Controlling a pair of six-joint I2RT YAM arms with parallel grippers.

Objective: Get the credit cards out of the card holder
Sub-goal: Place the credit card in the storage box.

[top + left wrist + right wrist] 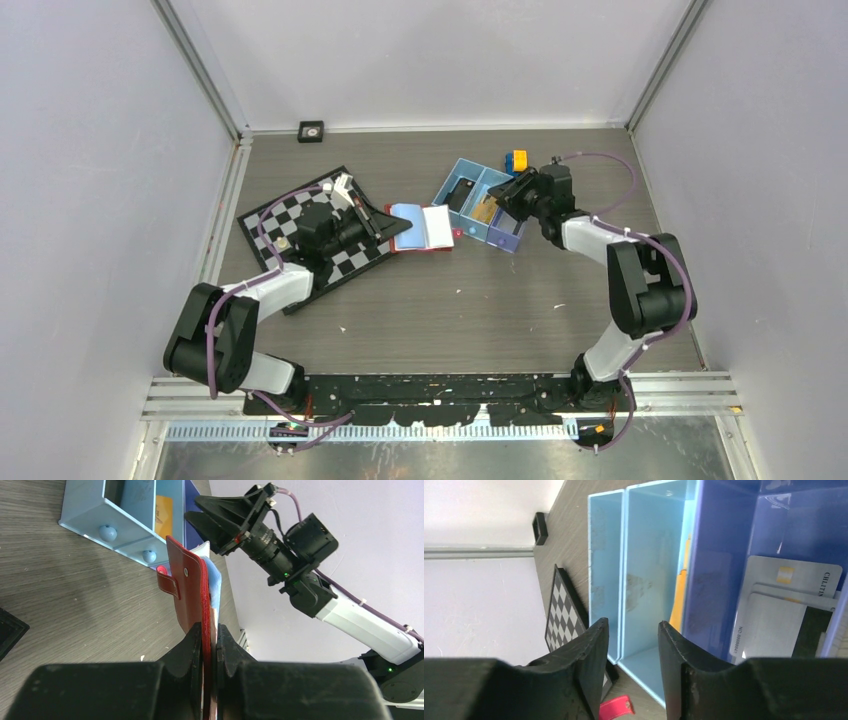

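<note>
Table (pixel 480 310): grey wood-grain top.
Chessboard (pixel 262 222): left of centre, partly under the left arm.
Blue tray (pixel 452 170): three compartments, right of centre.
Right gripper (pixel 633 626): over the tray, jaws apart, nothing between them.
Left gripper (pixel 209 630): jaws clamped on the edge of the wallet.
Card holder (pixel 422 228): red, lying open with pale lining up, between chessboard and tray.
Credit cards (pixel 789 610): silver ones in the dark-blue end compartment; orange card (pixel 680 595) in the middle one.

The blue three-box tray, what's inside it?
Pale grey plastic cards overlap in its dark-blue box, an orange card leans in the middle box, something black lies in the third. The right gripper hides parts.
</note>
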